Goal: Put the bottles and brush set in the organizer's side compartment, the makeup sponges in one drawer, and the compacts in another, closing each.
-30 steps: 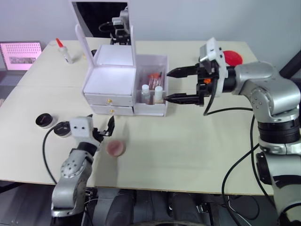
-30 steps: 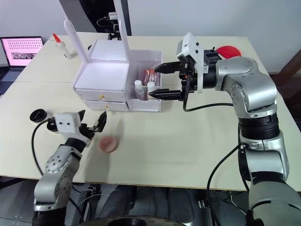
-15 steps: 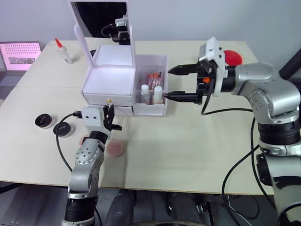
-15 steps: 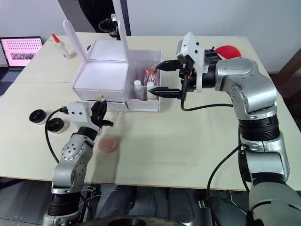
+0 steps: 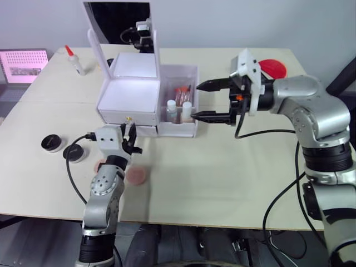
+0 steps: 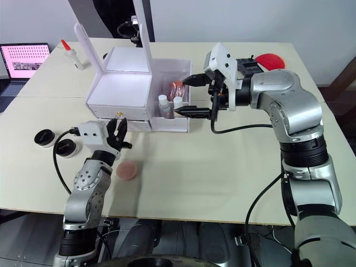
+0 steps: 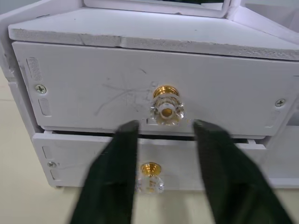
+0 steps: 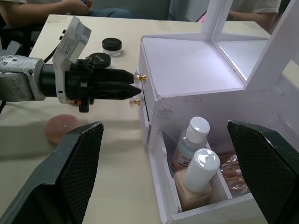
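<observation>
The white organizer (image 5: 132, 94) stands mid-table with its mirror lid upright and both gold-knobbed drawers pushed in. Its side compartment (image 5: 192, 129) holds the two bottles (image 8: 192, 136) and the brush set (image 8: 236, 169). My left gripper (image 7: 163, 128) is open right in front of the drawers, its fingers on either side of the upper knob (image 7: 166, 105) and just below it. My right gripper (image 5: 197, 102) hovers open beside the side compartment. One makeup sponge (image 5: 136, 176) lies on the table by my left arm, and another (image 5: 99, 165) peeks out behind it. Two compacts (image 5: 51, 142) (image 5: 74, 152) sit to the left.
A red-tipped glue bottle (image 5: 75, 60) and a laptop (image 5: 22, 65) are at the far left. A red disc (image 5: 272, 68) lies behind my right arm. People sit beyond the table's left side.
My left arm has shifted a little from near the sponge toward the drawer fronts. My right gripper has drifted slightly toward the side compartment, still open.
</observation>
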